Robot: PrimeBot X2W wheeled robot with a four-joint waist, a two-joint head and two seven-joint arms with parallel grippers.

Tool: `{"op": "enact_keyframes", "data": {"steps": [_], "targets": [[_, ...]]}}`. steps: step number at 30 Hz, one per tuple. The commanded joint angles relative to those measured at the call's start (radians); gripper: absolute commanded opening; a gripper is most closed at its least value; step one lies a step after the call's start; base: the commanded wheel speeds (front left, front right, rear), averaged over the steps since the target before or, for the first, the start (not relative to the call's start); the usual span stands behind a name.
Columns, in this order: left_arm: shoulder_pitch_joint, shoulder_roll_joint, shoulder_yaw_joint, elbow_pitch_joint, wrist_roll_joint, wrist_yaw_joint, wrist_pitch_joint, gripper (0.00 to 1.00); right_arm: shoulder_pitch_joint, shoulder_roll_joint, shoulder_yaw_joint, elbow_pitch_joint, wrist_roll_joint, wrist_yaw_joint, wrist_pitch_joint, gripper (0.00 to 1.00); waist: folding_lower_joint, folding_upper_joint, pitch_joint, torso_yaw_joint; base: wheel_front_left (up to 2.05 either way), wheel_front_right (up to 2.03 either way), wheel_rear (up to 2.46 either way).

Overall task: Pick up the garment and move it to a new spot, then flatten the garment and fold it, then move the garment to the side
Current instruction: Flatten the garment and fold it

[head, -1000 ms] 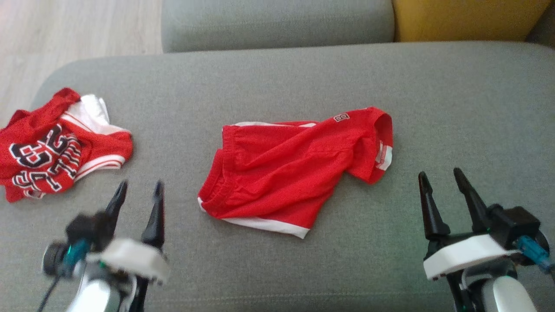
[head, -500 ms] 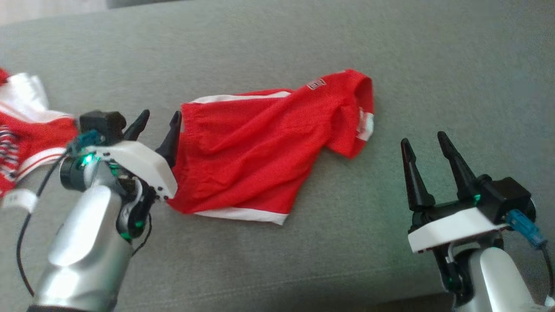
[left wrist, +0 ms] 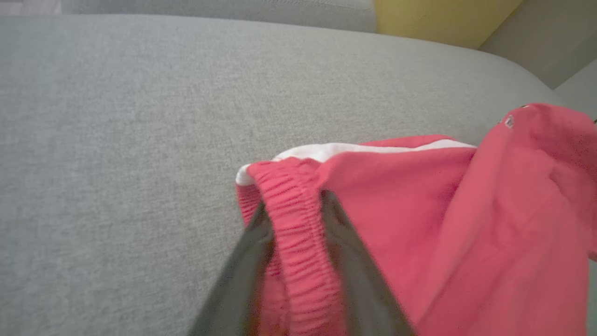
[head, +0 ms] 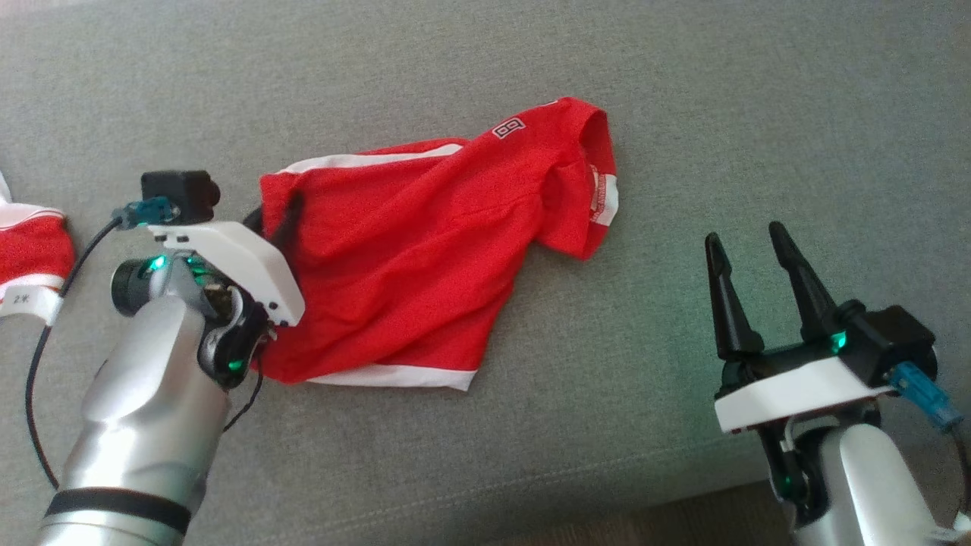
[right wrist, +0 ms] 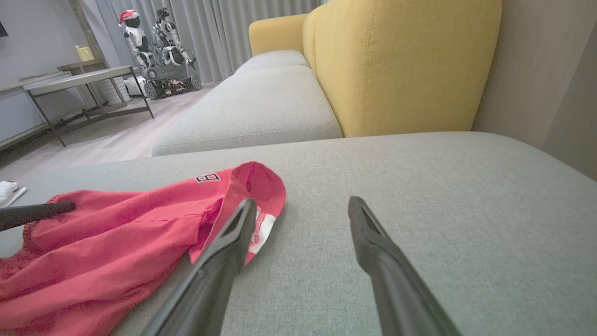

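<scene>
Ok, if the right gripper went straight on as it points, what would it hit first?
The right gripper would probably meet bare grey seat cushion first; the red shorts lie left of its line.

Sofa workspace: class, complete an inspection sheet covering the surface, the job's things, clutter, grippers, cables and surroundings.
Surface: grey sofa cushion, flat and even.
Job's things: red shorts with white trim, crumpled, lying on the cushion.
Clutter: second red garment at the left edge, apart from the shorts.
Grippers: left gripper pinches the shorts' elastic waistband; right gripper open, holding nothing, right of the shorts.
Cables: black cable loops beside the left arm; blue plug at the right wrist.
Surroundings: yellow sofa back, table, another robot by curtains.
</scene>
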Motion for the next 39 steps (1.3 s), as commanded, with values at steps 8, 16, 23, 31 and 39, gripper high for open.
{"op": "enact_keyframes", "data": {"steps": [8, 16, 23, 31, 39], "targets": [[-0.027, 0.045, -0.003, -0.134, 0.055, 0.003, -0.113, 0.00, -0.021, -0.004, -0.008, -0.021, 0.000, -0.001, -0.013, 1.00, -0.0001, 0.0000, -0.024, 0.041, 0.00, 0.00, 0.00], [0.221, 0.099, -0.062, -0.414, 0.092, 0.047, -0.106, 0.00, -0.005, -0.004, -0.016, -0.020, 0.009, -0.001, -0.010, 1.00, -0.0001, 0.0000, -0.058, 0.084, 0.00, 0.00, 0.00], [0.400, 0.129, -0.093, -0.538, 0.088, 0.084, -0.086, 0.00, 0.003, -0.004, -0.027, -0.025, 0.009, -0.001, -0.004, 1.00, -0.0001, 0.0000, -0.066, 0.113, 0.00, 0.00, 0.00], [0.470, 0.115, -0.083, -0.520, 0.064, 0.126, -0.103, 1.00, 0.005, -0.004, -0.021, -0.030, 0.011, -0.001, 0.007, 1.00, -0.0001, 0.0000, -0.072, 0.124, 0.00, 0.00, 0.00], [0.477, 0.089, -0.032, -0.537, 0.072, 0.197, -0.212, 1.00, 0.011, -0.004, -0.036, -0.023, 0.001, -0.001, 0.012, 1.00, -0.0001, 0.0000, -0.112, 0.120, 0.00, 0.00, 0.00]]}}
